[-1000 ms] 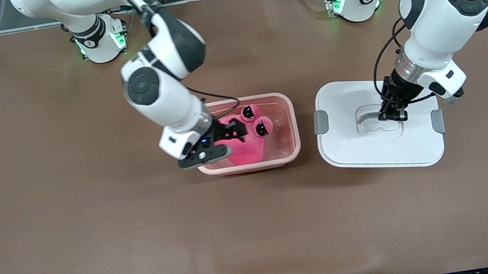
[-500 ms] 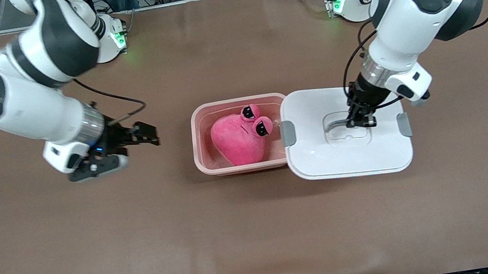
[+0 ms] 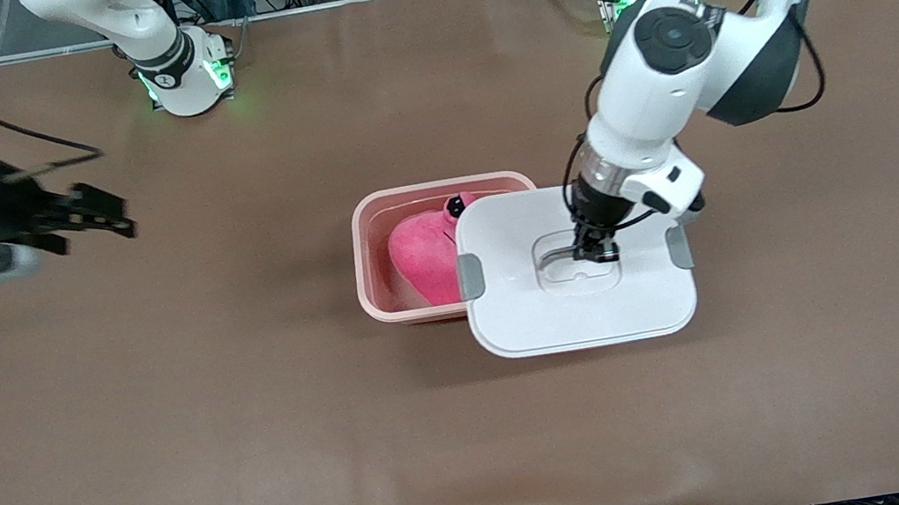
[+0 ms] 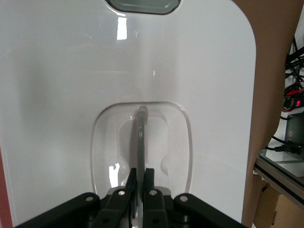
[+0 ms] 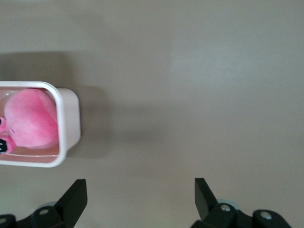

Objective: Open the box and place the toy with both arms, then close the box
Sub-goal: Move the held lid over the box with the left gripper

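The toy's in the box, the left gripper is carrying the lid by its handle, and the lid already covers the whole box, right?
Not quite. In the front view the lid covers only part of the box; the toy shows in the uncovered part. The left gripper does hold the lid by its handle.

Your front camera looks down from high across the table (image 3: pixel 179 471), facing both bases. Your left wrist camera sits close above the lid (image 4: pixel 71 85). Your right wrist camera looks down from higher, sharing the box (image 5: pixel 69 123) with the front view.
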Controlling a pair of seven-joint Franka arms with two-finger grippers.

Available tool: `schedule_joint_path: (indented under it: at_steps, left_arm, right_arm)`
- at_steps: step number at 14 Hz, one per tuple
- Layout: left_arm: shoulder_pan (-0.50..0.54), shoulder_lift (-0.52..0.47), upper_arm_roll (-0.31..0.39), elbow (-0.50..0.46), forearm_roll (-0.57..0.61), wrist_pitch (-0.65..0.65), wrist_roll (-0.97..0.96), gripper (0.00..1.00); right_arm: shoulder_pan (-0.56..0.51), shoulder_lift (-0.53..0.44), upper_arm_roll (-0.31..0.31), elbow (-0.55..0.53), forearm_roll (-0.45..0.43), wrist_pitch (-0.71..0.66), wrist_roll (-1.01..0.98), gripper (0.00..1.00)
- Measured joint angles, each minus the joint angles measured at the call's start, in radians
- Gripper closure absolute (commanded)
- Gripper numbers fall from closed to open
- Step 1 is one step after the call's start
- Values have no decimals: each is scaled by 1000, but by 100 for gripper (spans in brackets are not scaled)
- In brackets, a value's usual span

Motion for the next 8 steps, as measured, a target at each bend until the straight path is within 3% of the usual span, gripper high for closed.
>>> schedule_joint_path:
  at_steps: [2, 5, 8]
  left_arm:
    - [-34, 45, 0, 36, 48, 0, -69, 100]
    - [-81, 101, 1, 86, 90, 0, -151, 100]
    - [-114, 143, 2, 124, 129, 0, -219, 100]
  right_arm:
    - [-87, -37, 9, 1, -14, -58, -62, 0]
    - [-183, -59, 76, 44, -72, -126, -84, 0]
    - [-201, -61, 108, 75, -84, -178, -54, 0]
